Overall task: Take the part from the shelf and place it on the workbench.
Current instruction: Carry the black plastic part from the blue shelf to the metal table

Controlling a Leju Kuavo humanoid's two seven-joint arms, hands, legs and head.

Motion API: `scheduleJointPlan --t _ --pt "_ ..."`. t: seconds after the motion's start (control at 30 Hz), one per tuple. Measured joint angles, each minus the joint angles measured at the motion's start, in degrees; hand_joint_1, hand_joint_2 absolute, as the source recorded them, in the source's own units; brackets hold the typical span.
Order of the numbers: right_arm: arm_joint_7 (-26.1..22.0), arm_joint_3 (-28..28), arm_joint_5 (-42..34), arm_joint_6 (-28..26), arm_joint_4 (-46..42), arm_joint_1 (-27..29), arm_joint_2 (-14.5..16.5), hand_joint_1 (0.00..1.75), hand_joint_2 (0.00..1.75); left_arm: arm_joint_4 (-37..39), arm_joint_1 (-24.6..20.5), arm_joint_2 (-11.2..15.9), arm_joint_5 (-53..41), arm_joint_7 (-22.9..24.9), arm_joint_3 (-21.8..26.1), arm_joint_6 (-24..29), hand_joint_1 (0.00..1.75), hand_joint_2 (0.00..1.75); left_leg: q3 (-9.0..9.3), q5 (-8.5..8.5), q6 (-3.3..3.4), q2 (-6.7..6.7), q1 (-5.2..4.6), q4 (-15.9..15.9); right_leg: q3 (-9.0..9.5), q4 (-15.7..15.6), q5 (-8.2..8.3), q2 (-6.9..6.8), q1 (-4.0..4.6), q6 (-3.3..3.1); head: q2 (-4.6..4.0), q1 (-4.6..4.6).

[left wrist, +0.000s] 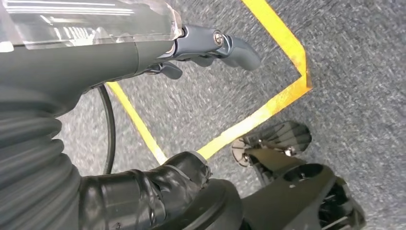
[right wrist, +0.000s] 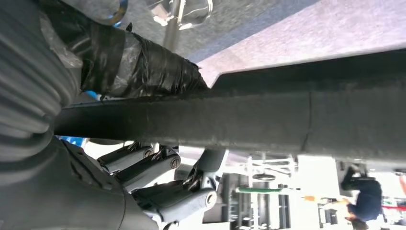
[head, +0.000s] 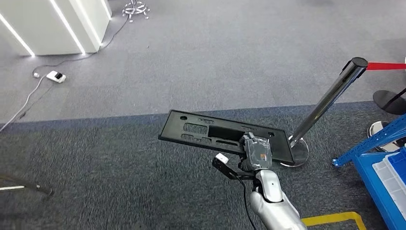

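Head view: long flat black plastic part [head: 225, 135] with slots and cut-outs, held level above the grey carpet [head: 95, 163], gripped toward its right end by the right hand [head: 256, 152] on the silver right arm [head: 273, 201]. Just beyond the part's right end, a chrome stanchion post [head: 330, 98] leaning up from its round base [head: 298, 154], red belt [head: 385, 66] running off from its top. Past the post, at the picture's edge, a blue shelf frame [head: 371, 141] with a blue bin [head: 390, 177]; contents of the bin too cropped to tell. Near the arm, below the part, a strip of yellow floor tape [head: 332, 219]. Well apart from the part, far across the carpet, a white power adapter [head: 56, 76] on a cable beside a white lit column [head: 57, 24].

Left wrist view: left hand [left wrist: 210, 45] hanging over carpet with yellow tape lines [left wrist: 268, 108], holding nothing, fingers loosely curled, apart from one another.

Right wrist view: right hand [right wrist: 158, 139] clamped on the black part [right wrist: 249, 122], taped thumb [right wrist: 139, 64] pressed on one face, darker fingers [right wrist: 167, 191] wrapped under the other, the part's edge running straight across between them. Behind the part, a blurred bright room with a person [right wrist: 366, 199] in dark clothing.
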Motion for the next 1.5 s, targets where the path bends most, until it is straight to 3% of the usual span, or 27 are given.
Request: scheduleJointPlan --t 0.03,0.07,0.1,0.17,0.23,0.27,0.3,0.4,0.47,0.53,0.6,0.67,0.73,0.77,0.8,0.83,0.9,0.97,1.0,1.07,1.13,1.2,1.27,1.33,1.4,1.47,1.5 --pt "0.0 0.0 0.0 0.1 0.0 -0.1 0.0 1.75 1.75 0.0 0.1 0.0 0.0 0.0 0.0 0.0 0.0 1.75 -0.17 0.04 -0.33 -0.26 0.19 -0.1 0.15 -0.2 0.11 -0.71 0.04 -0.28 0.0 0.01" --pt "0.0 0.1 0.0 0.1 0.0 -0.2 0.0 1.75 1.75 0.0 0.2 0.0 0.0 0.0 0.0 0.0 0.0 1.75 -0.37 -0.14 -0.61 0.58 0.12 0.2 0.43 -0.5 0.22 -1.41 0.02 -0.63 0.0 -0.02" --pt "0.0 0.1 0.1 0.2 0.0 -0.3 0.0 1.75 1.75 0.0 0.2 0.1 0.0 0.0 0.0 0.0 0.0 1.75 -0.94 -0.81 -0.85 2.26 0.03 1.4 0.77 -1.0 0.33 -2.17 -0.01 -1.02 0.0 -0.09" --pt "-0.1 0.2 0.1 0.5 0.0 -0.5 0.0 1.75 1.75 0.0 0.0 0.1 0.0 0.0 0.0 0.0 0.0 1.75 -3.78 -3.48 -1.27 6.3 -0.05 7.1 1.34 -1.5 0.3 -3.84 0.13 -1.61 0.0 -0.2" --pt "-0.2 0.3 0.2 0.9 0.1 -0.7 0.0 1.75 1.75 0.0 -0.2 0.1 0.0 0.0 0.0 0.0 0.0 1.75 -7.46 -5.78 -1.62 7.69 0.26 13.8 1.56 -1.5 0.05 -5.66 0.35 -1.82 0.0 -0.23" --pt "-0.2 0.4 0.3 1.0 0.1 -0.7 0.0 1.75 1.75 0.0 -0.1 0.1 0.0 0.0 0.0 0.0 0.0 1.75 -8.25 -5.64 -1.73 7.85 0.37 15.0 1.64 -1.5 -0.09 -6.53 0.41 -1.81 0.0 -0.24" --pt "-0.3 0.5 0.4 1.1 0.2 -0.7 0.0 1.75 1.75 0.0 -0.1 0.1 0.0 0.0 0.0 0.0 0.0 1.75 -7.82 -4.46 -1.76 8.01 0.42 13.9 1.76 -1.5 -0.24 -7.34 0.44 -1.74 0.0 -0.23" --pt "0.1 1.0 1.6 1.6 0.2 -1.1 0.0 1.75 1.75 0.0 -0.1 0.1 0.0 0.0 0.0 0.0 0.0 1.75 -2.2 0.44 -1.25 10.53 -0.01 2.8 2.38 -1.5 -0.81 -9.46 0.58 -1.21 0.0 -0.22" --pt "0.9 1.4 2.7 1.7 0.3 -1.6 -0.1 1.75 1.75 0.0 -0.2 0.1 0.0 0.0 0.0 0.0 0.0 1.75 -0.53 0.97 -0.52 11.53 -0.63 -0.7 2.65 -1.5 -1.12 -10.54 0.79 -0.67 0.0 -0.19" --pt "1.7 2.0 3.9 1.7 0.5 -2.0 -0.1 1.75 1.75 0.0 -0.1 0.1 0.0 0.0 0.0 0.0 0.0 1.75 -0.46 1.05 0.21 10.33 -0.77 -0.9 2.95 -1.7 -1.34 -11.29 0.8 -0.03 0.0 -0.19" --pt "2.5 2.5 5.3 1.7 0.6 -2.4 -0.2 1.75 1.75 0.0 0.0 0.1 -0.1 0.0 0.0 0.0 0.0 1.75 -0.03 1.28 0.92 9.14 -0.54 -1.5 2.72 -0.5 -2.37 -9.44 0.56 0.55 0.0 -0.18" --pt "3.4 3.1 6.9 1.8 0.9 -2.6 -0.5 1.75 1.75 0.0 -0.1 0.0 -0.2 0.1 0.0 0.0 0.0 1.75 0.28 1.4 1.57 7.94 -0.38 -1.8 -0.01 5.2 -5.34 -6.14 0.33 0.79 0.0 -0.16" --pt "4.2 3.7 8.6 1.9 1.4 -2.7 -0.8 1.75 1.75 0.0 -0.3 0.0 -0.4 0.1 0.0 0.0 0.0 1.75 0.28 1.32 1.93 6.5 -0.46 -1.7 -4.27 12.8 -8.06 -4.79 0.33 0.92 0.0 -0.16" --pt "4.5 4.1 9.4 2.0 1.6 -2.7 -1.0 1.75 1.75 0.0 -0.3 0.0 -0.6 0.1 0.0 0.0 0.0 1.75 0.28 1.25 1.98 5.68 -0.51 -1.5 -5.61 14.7 -7.99 -4.64 0.36 0.95 0.0 -0.16" --pt "4.9 4.5 10.1 2.0 1.9 -2.7 -1.1 1.75 1.75 0.0 -0.2 0.0 -0.6 0.2 0.0 0.0 0.0 1.75 0.28 1.15 1.99 4.81 -0.54 -1.3 -5.93 14.3 -6.74 -4.53 0.36 0.92 0.0 -0.17" --pt "5.2 4.8 10.7 2.0 2.1 -2.8 -1.2 1.75 1.75 0.0 -0.2 0.0 -0.7 0.3 0.0 0.0 0.0 1.75 0.29 1.0 1.92 3.94 -0.54 -1.0 -5.12 11.7 -4.52 -4.22 0.32 0.82 0.0 -0.17" --pt "5.6 5.4 11.5 2.0 2.4 -3.3 -1.4 1.75 1.75 0.0 -0.2 0.0 -0.7 0.4 0.0 0.0 0.0 1.75 0.04 0.6 1.57 2.4 -0.52 -0.3 -2.24 4.1 -0.54 -1.57 0.08 0.51 0.0 -0.17" --pt "5.6 6.1 11.8 2.2 2.5 -3.7 -1.4 1.75 1.75 0.0 -0.4 0.0 -0.8 0.4 0.0 0.0 0.0 1.75 -0.58 0.47 0.95 1.04 -0.27 0.1 -0.59 0.2 0.46 0.89 -0.01 0.34 0.0 -0.16" --pt "5.4 6.4 11.6 2.3 2.6 -3.8 -1.4 1.75 1.75 0.0 -0.4 0.0 -0.8 0.4 0.0 0.0 0.0 1.75 -0.86 0.59 0.53 0.29 -0.09 0.1 -0.39 -0.1 0.3 1.04 0.06 0.23 0.0 -0.17" --pt "4.8 6.9 11.1 2.6 2.6 -4.1 -1.3 1.75 1.75 0.0 -0.3 0.0 -0.8 0.4 0.0 0.1 0.0 1.75 -1.1 0.73 -0.26 -0.45 0.14 0.0 0.12 -0.9 0.52 -0.51 0.11 -0.32 0.0 -0.19" --pt "4.3 7.2 10.4 2.8 2.5 -4.3 -1.0 1.75 1.75 0.0 -0.3 0.0 -0.8 0.4 0.0 0.3 0.0 1.75 -2.32 -0.78 -0.84 2.52 -0.05 2.5 0.94 -1.9 0.84 -2.29 -0.06 -1.16 0.0 -0.39" --pt "3.8 7.6 9.9 2.8 2.6 -4.3 -0.8 1.75 1.75 0.0 -0.6 0.0 -0.8 0.4 0.0 0.4 0.0 1.75 -5.54 -3.92 -1.37 6.43 0.05 9.0 1.52 -2.4 0.76 -4.19 0.11 -1.61 0.0 -0.57" --pt "3.5 7.8 9.4 2.8 2.7 -4.2 -0.8 1.75 1.75 0.0 -0.7 0.0 -0.7 0.4 0.0 0.4 0.0 1.75 -8.39 -5.39 -1.83 7.64 0.44 14.2 1.73 -2.4 0.43 -6.06 0.24 -1.58 0.0 -0.57" --pt "3.2 8.1 9.1 2.8 2.8 -4.2 -0.6 1.75 1.75 0.0 -0.6 0.0 -0.7 0.4 0.1 0.5 0.0 1.75 -7.48 -3.13 -2.14 8.24 0.76 11.8 1.94 -2.3 0.07 -7.65 0.22 -1.34 0.0 -0.57" --pt "3.1 8.3 8.9 2.8 2.9 -4.2 -0.3 1.75 1.75 0.0 -0.6 0.2 -0.7 0.5 0.1 0.6 0.0 1.75 -3.48 0.23 -2.04 10.28 0.63 4.2 2.33 -2.1 -0.46 -9.0 0.29 -0.84 0.0 -0.57" --pt "2.9 8.4 8.7 2.8 2.9 -4.4 -0.1 1.75 1.75 0.0 -0.8 0.2 -0.7 0.5 0.1 0.6 0.0 1.75 -1.16 1.41 -1.24 11.64 0.17 -0.3 2.71 -2.0 -0.94 -10.13 0.55 -0.19 0.0 -0.52" --pt "2.8 8.4 8.6 2.8 2.9 -4.6 0.1 1.75 1.75 0.0 -0.8 0.3 -0.7 0.5 0.1 0.6 0.0 1.75 -1.11 1.19 -0.74 11.35 -0.11 -0.4 2.87 -2.0 -1.08 -10.64 0.67 0.14 0.0 -0.51"
